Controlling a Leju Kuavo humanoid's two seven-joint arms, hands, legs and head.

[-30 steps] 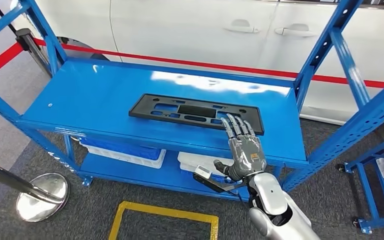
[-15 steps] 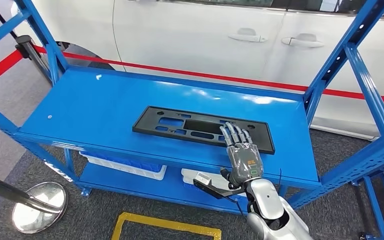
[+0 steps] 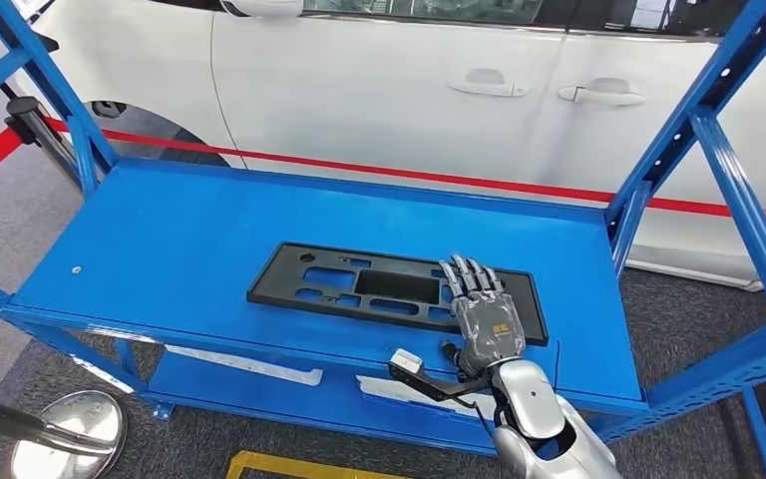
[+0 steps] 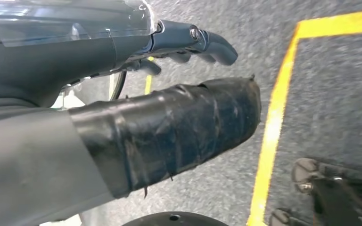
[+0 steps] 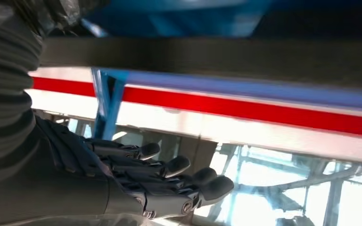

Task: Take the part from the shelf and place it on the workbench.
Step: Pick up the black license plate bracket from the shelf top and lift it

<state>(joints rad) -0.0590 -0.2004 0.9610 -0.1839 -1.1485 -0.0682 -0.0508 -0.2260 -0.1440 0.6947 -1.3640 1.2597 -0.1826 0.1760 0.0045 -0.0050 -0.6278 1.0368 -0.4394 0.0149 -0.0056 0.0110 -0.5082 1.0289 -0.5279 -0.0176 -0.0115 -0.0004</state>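
**Right hand over the plate, left hand hanging above the floor**

On the blue metal shelf point(image 3: 180, 239), seen from the head camera, the flat black plastic part with cut-out slots point(image 3: 359, 287) lies flat near the front edge, its right end showing beyond the right hand point(image 3: 481, 311). That hand lies palm down with fingers straight and a little apart, over the part; whether they press on it cannot be told, and nothing is gripped. Wide bare blue surface lies to the left of the part and behind it. Blue uprights stand at the shelf's corners, the right one point(image 3: 678, 130) cut off by the picture's top. Behind runs a white car body point(image 3: 399, 90) with a red barrier belt in front of it. The lower shelf level is mostly hidden; a white tray point(image 3: 249, 364) peeks out beneath.

From the left wrist, the left hand point(image 4: 169, 94) has a thumb wrapped in black tape and dark fingers point(image 4: 207, 42) stretched out and slightly bent, holding nothing, above grey carpet point(image 4: 339, 103) with a yellow tape line point(image 4: 278, 113).

From the right wrist, the picture is blurred; the right hand's fingers point(image 5: 169, 169) reach out straight and parted, empty
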